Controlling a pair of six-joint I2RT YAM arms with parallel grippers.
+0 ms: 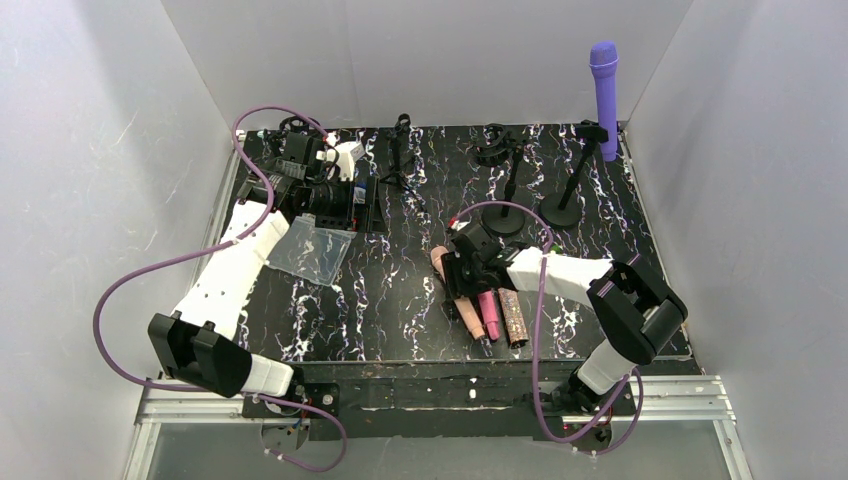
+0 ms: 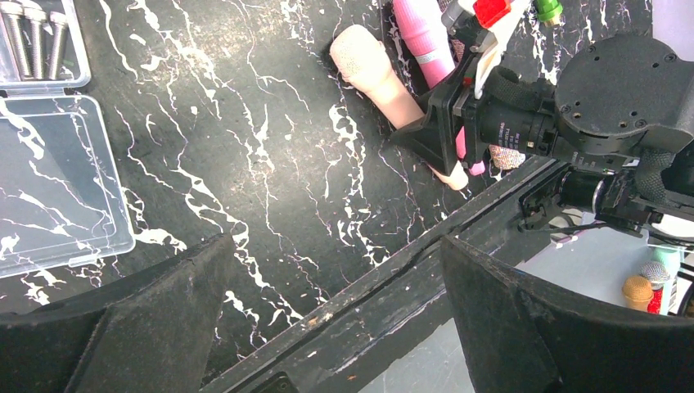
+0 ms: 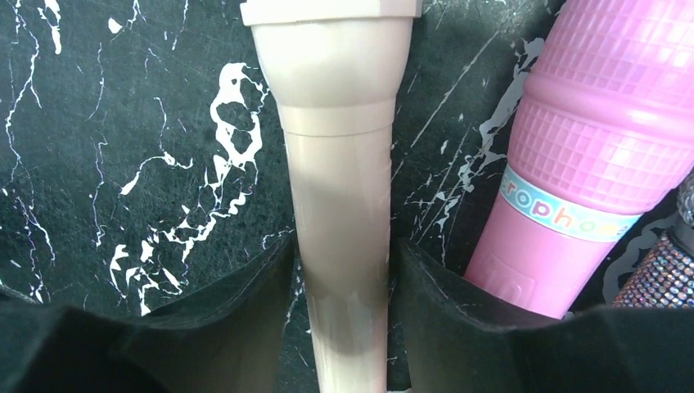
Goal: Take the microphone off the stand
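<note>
While the purple mic (image 1: 604,95) tops its stand (image 1: 575,185), the right end effector (image 3: 344,270) grips another

Where the black marbled surface (image 1: 400,300) reaches its far right corner, the stand holds the purple mic almost upright, well apart from both arms. The left end effector (image 2: 334,246) hangs released, nothing between its fingers, near a clear box (image 2: 49,188). The right end effector is clenched on the handle of a beige mic (image 3: 340,164) lying flat mid-surface, with a pink mic (image 3: 589,147) just beside it and a glitter mic (image 1: 513,317) next over
</note>
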